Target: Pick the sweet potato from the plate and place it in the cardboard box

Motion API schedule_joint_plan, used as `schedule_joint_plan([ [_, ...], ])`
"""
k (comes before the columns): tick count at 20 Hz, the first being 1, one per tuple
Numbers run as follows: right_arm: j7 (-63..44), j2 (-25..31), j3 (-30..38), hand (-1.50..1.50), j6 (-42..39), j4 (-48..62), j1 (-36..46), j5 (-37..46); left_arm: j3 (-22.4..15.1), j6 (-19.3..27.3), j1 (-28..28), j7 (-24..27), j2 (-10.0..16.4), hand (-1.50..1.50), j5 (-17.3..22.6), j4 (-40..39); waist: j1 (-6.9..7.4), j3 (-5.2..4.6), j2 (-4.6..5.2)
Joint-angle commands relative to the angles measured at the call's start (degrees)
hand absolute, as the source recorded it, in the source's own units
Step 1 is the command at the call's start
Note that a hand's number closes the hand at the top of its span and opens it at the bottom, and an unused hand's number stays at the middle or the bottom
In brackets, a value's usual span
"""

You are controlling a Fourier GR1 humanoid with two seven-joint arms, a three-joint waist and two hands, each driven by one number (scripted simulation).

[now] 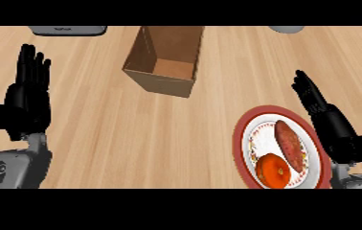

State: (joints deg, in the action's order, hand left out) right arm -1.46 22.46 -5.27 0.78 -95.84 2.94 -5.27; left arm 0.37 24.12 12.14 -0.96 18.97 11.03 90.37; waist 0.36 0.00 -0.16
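A reddish-brown sweet potato [288,142] lies on a red-rimmed white plate [244,128] at the lower right of the wooden counter. An open cardboard box [164,60] stands at the top middle, its opening facing up. My right hand [331,124] is just right of the plate, fingers straight and pointing up, touching nothing. Along the left edge my left hand [28,97] rests open with fingers up, far from both the plate and the box.
An orange-red round fruit [273,170] shares the plate, in front of the sweet potato. A grey appliance [68,30] shows at the top left edge and a grey object [286,28] at the top right.
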Motion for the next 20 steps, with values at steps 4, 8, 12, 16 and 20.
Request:
schedule_joint_plan([
  [4, -3.7, -3.1, -1.0, -1.5, 4.6, 0.2, -7.4, 2.6, -10.7, -10.6, 1.2, -2.2, 2.1, 0.0, -3.1, -0.6, -2.39, -0.01, 0.16],
  [8, 0.6, 10.3, -0.6, -1.5, 5.6, 2.3, -7.9, 19.1, -15.0, -13.9, -0.3, -2.2, 1.7, 0.0, -3.4, -0.7, -4.67, -1.16, 0.87],
  [12, 4.2, 10.7, -3.3, -1.5, 15.5, 4.0, -15.6, 33.0, -19.1, -16.4, -2.0, -2.8, 0.8, 0.0, -3.8, -0.1, -3.24, -0.16, -0.02],
  [16, 1.7, 12.6, -6.3, -1.5, 20.6, -5.9, -21.6, 43.6, -19.2, -17.7, -1.7, -2.5, 1.1, 0.0, -4.2, -1.2, -3.03, -0.22, -0.19],
  [20, -7.7, 19.0, -2.5, -1.5, 14.1, -20.0, -28.4, 45.4, -18.9, -19.2, -1.7, -2.8, 0.9, 0.0, -3.6, 0.0, -2.17, -0.19, -0.2],
])
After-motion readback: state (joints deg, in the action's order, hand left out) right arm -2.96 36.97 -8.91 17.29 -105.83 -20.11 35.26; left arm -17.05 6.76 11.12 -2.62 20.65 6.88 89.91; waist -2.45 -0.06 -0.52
